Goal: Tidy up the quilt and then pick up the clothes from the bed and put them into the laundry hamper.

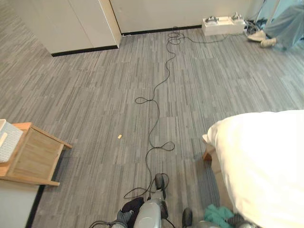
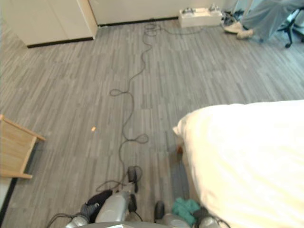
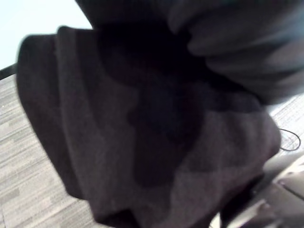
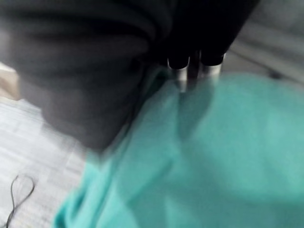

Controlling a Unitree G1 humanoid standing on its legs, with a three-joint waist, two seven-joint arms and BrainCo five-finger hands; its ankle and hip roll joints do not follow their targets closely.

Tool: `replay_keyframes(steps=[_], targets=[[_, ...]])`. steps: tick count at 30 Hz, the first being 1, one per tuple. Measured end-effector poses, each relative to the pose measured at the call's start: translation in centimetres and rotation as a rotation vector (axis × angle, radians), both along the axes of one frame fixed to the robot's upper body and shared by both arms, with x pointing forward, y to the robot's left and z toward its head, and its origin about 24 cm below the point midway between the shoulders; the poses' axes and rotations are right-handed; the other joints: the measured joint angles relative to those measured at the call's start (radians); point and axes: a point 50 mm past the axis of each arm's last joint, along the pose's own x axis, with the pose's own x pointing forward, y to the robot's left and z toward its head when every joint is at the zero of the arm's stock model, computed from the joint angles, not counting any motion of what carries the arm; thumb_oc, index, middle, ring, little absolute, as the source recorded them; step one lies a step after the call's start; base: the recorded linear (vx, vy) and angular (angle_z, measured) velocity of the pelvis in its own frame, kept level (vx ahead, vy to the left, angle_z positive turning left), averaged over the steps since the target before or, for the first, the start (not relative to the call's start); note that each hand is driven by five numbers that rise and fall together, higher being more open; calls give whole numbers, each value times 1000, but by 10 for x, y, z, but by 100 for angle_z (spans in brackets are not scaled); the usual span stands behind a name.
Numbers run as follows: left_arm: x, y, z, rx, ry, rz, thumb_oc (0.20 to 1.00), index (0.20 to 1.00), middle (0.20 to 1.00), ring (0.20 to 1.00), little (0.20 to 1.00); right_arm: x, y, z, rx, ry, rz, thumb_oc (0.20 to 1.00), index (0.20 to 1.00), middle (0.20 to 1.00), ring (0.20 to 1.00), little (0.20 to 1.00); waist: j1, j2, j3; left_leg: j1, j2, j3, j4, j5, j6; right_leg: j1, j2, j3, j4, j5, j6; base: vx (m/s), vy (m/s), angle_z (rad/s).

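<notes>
**Hands carrying clothes, hamper off to the robot's left**

Left hand (image 1: 124, 216) is showing at the bottom edge of the head views with a dark garment (image 3: 142, 133) bunched against it; its fingers are hidden in the cloth, clamping it. Right hand (image 4: 190, 66) is lying on a teal garment (image 4: 199, 156) with its dark-tipped fingers pressing into the fabric, though the grip itself is unclear. Both pieces are hanging as shapeless bundles with no clear long axis. The white quilt (image 1: 266, 161) is covering the bed's near corner at the robot's right. The white basket on the wooden side table is standing well apart to the left, nearer the left hand, so the carry is likely calling for a leftward turn.
</notes>
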Motion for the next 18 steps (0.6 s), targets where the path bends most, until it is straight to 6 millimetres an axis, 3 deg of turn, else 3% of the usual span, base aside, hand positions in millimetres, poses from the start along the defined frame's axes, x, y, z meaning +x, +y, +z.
replay_keyframes(steps=[2,3,4,5,6,7,8,9,11,12,13,14,15,16,17,18], targets=[[-6,5,-1,9,28,36,200,200,200,200,200,-13,6,-5,17,55,-7,200,200,200,200,200,-4,-32,-20,-4,-20,13,62,-26,26,8,-5,2,7,-35,16,501,93,-8],[-17,11,-2,29,78,54,200,200,200,200,200,-29,15,-10,38,111,-17,200,200,200,200,200,6,-75,-57,-20,-51,17,134,-51,86,12,-30,6,40,-75,37,387,105,-5],[-22,13,-3,32,93,55,200,200,200,200,200,-36,17,-11,44,129,-23,200,200,200,200,200,10,-95,-75,6,-85,17,128,-51,104,13,-45,-3,64,-107,68,740,240,-6],[-26,15,-3,43,108,27,200,200,200,200,200,-41,17,-12,45,142,-30,200,200,200,200,200,-1,-78,-72,78,-76,13,69,-45,165,-25,-27,-3,257,-162,139,735,267,12],[-22,16,-2,50,105,10,200,200,200,200,200,-38,19,-11,54,123,-25,200,200,200,200,200,-19,-79,-66,110,-73,12,57,-69,166,-111,-37,-8,463,-163,162,738,283,7],[-21,17,-2,57,104,-8,200,200,200,200,200,-30,20,-10,60,89,-20,200,200,200,200,200,-20,-81,-58,146,-68,7,45,-77,174,-217,-57,-10,730,-126,219,378,146,10],[-18,19,-1,80,114,-81,200,200,200,200,200,-18,19,-7,62,39,-14,200,200,200,200,200,-42,-88,-49,214,-96,-9,22,-98,188,-380,-95,2,1047,-98,255,384,122,31],[-14,19,0,89,111,-115,200,200,200,200,200,-13,18,-6,57,19,-9,200,200,200,200,200,-64,-88,-48,243,-104,-24,10,-86,171,-422,-93,27,1076,-101,249,581,84,70],[15,15,6,107,38,-219,200,200,200,200,200,-3,14,-2,50,-15,-12,200,200,200,200,200,-70,-80,-44,291,-129,-81,3,-149,192,-527,-74,66,1018,-111,243,593,57,82],[21,14,8,122,34,-270,200,200,200,200,200,9,13,1,50,-60,-17,200,200,200,200,200,-87,-65,-25,310,-131,-117,2,-157,205,-535,-62,76,892,-118,231,466,-24,130],[36,11,12,123,2,-296,200,200,200,200,200,25,7,8,33,-125,-9,200,200,200,200,200,-123,-57,-1,346,-142,-145,2,-156,168,-548,-80,92,671,-115,229,1003,-146,140],[43,7,13,118,-19,-316,200,200,200,200,200,37,2,13,18,-155,-3,200,200,200,200,200,-123,-44,13,384,-154,-127,2,-190,138,-573,-110,101,562,-108,223,779,-141,121],[45,4,13,112,-23,-316,200,200,200,200,200,37,-4,14,3,-156,-21,200,200,200,200,200,-121,-33,-1,386,-155,-134,8,-227,131,-570,-139,93,389,-93,219,1001,-234,86],[56,-5,16,96,-50,-313,200,200,200,200,200,36,-14,16,-23,-161,-60,200,200,200,200,200,-128,-31,-4,394,-173,-190,17,-284,157,-559,-184,129,143,-63,253,466,-112,87],[57,-5,16,102,-63,-304,200,200,200,200,200,38,-16,17,-22,-175,-94,200,200,200,200,200,-133,-33,-3,412,-176,-216,19,-309,162,-583,-212,171,134,-49,264,1056,-308,113],[54,-4,16,100,-64,-288,200,200,200,200,200,35,-17,16,-23,-168,-110,200,200,200,200,200,-150,-29,-7,452,-167,-240,28,-320,143,-569,-226,187,113,-15,256,589,-197,81]])
